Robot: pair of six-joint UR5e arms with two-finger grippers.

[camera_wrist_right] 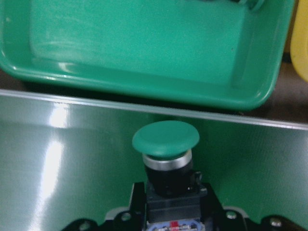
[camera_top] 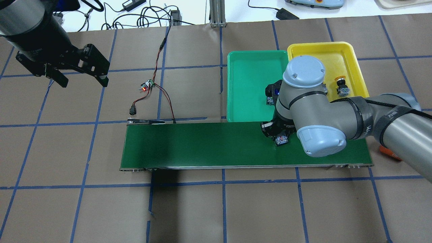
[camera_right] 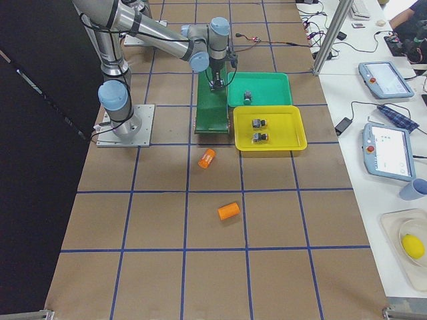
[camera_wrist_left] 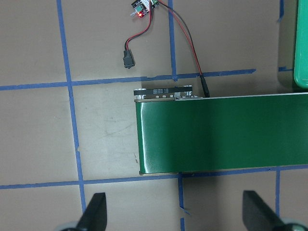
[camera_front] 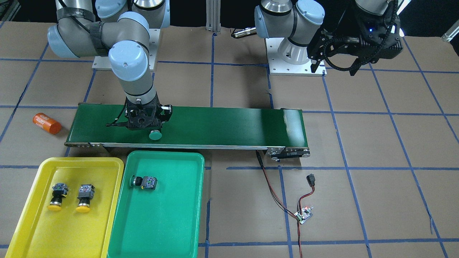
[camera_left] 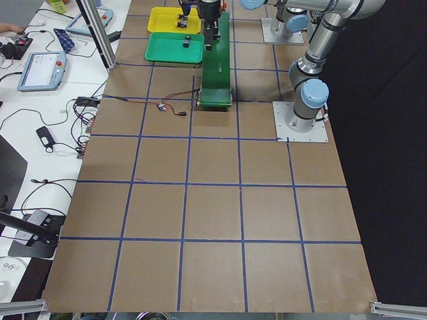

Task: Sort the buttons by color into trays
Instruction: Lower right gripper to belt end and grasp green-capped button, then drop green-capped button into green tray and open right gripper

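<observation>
My right gripper [camera_front: 147, 123] is low over the belt, shut on a green-capped button [camera_front: 155, 135]; in the right wrist view the green-capped button [camera_wrist_right: 166, 139] points toward the green tray [camera_wrist_right: 144, 43]. The green tray [camera_front: 157, 222] holds one green button [camera_front: 145, 182] lying on its side. Beside it, the yellow tray [camera_front: 36, 229] holds two yellow buttons [camera_front: 57, 196] [camera_front: 84, 197]. My left gripper [camera_front: 333, 66] hangs open and empty, high over the table, far from the trays. Its open fingers [camera_wrist_left: 94, 211] show in the left wrist view.
A long dark-green conveyor belt [camera_front: 222, 123] runs across the table behind the trays. An orange cylinder [camera_front: 46, 123] lies off its end, and a further one [camera_right: 229, 211] lies farther out. Red and black wires with a small circuit board [camera_front: 304, 215] trail from the belt's other end.
</observation>
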